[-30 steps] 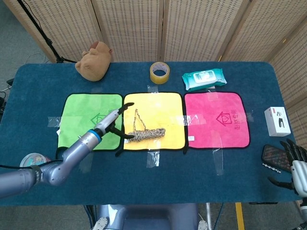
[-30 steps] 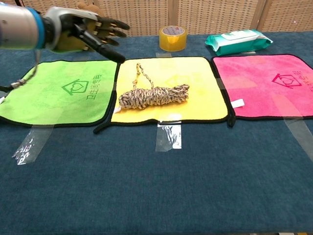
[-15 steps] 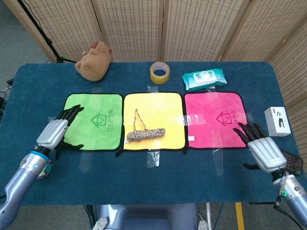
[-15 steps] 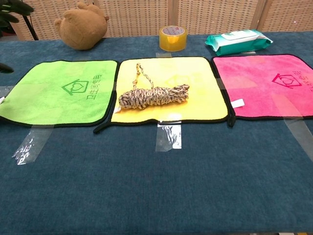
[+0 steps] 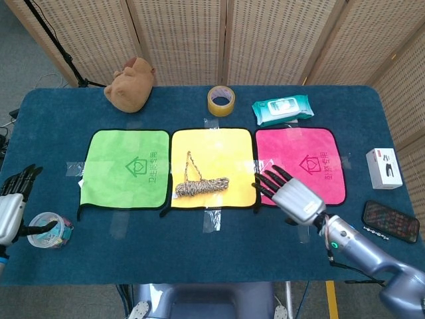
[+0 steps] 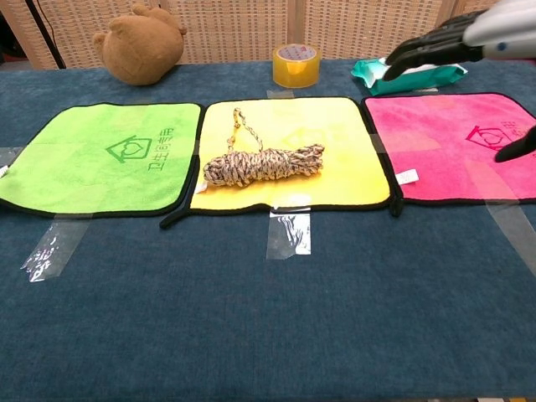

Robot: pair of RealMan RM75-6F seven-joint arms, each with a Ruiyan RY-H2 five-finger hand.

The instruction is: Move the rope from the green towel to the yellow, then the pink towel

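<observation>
Woven cane screens stand behind a table covered in dark blue cloth. Fingers of the right hand are spread apart and hold nothing; in the head view they reach over the seam between the yellow towel and the pink towel, right of centre, with the silver arm running down to the lower right corner. In the chest view the same hand shows at the upper right edge. Fingers of the left hand at the far left edge are also spread and empty, just beside a small round container.

Coiled and bundled, the rope lies on the lower middle part of the yellow towel, a loose loop trailing up from its left end. To the left of it lies the green towel.

Along the top of the table sit a brown plush toy, a roll of tape and a pack of wipes. At the right edge are a white box and a dark phone.
</observation>
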